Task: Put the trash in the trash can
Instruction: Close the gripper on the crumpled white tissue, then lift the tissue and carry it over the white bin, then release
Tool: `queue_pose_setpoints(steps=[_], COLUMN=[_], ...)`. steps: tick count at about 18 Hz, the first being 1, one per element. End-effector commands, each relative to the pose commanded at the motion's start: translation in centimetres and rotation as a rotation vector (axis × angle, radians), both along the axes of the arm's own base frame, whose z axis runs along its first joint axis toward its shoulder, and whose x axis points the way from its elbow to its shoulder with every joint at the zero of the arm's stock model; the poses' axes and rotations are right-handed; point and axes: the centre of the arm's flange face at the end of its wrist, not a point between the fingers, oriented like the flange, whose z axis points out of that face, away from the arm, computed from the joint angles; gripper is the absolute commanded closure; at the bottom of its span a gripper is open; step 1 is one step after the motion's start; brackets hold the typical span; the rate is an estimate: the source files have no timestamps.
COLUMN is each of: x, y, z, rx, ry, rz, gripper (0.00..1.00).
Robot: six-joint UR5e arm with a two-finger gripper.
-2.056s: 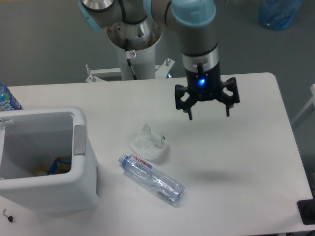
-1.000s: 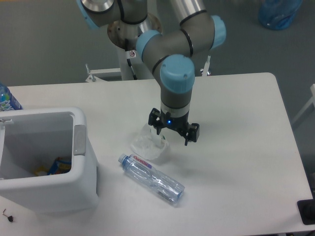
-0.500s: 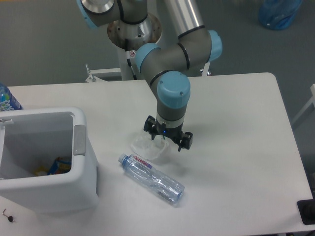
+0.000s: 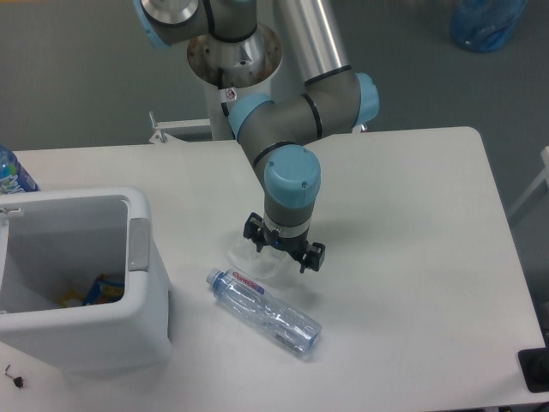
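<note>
A crumpled whitish plastic wrapper (image 4: 250, 258) lies mid-table, partly covered by my gripper (image 4: 279, 255). The gripper hangs straight over it, open, its fingers spread to either side of the wrapper. Just below, a clear water bottle (image 4: 264, 312) with a blue cap and red-purple label lies on its side, pointing down-right. The white trash can (image 4: 147, 300) stands at the left edge of the table, its opening facing up.
A yellow-blue packet (image 4: 96, 290) lies inside the can. Another bottle with a blue-and-white label (image 4: 12, 174) stands behind the can at the far left. The arm's base column (image 4: 232, 86) rises behind the table. A black object (image 4: 537, 369) sits at the right front corner.
The gripper has swept from the upper right down and left, dropping low over the wrapper. It has stayed open. Wrapper and bottle have not moved.
</note>
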Motion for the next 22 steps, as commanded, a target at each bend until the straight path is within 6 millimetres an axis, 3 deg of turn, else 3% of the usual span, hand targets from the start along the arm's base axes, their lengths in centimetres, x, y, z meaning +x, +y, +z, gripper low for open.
queue_pose_setpoints(steps=[4, 6, 12, 15, 18, 20, 22], x=[-0.1, -0.2, -0.7, -2.3, -4.5, -5.3, -5.1], y=[0.1, 0.1, 0.1, -0.8, -2.5, -3.5, -3.8], z=[0.2, 0.2, 0.9, 2.2, 6.4, 7.6, 10.7], rx=[0.001, 0.002, 0.005, 0.019, 0.062, 0.082, 0.168], ry=[0.006, 0.007, 0.021, 0.044, 0.088, 0.098, 0.105], rz=[0.044, 0.046, 0.037, 0.028, 0.062, 0.032, 0.032], gripper=[0.86, 1.00, 1.00, 1.00, 1.00, 1.00, 1.00])
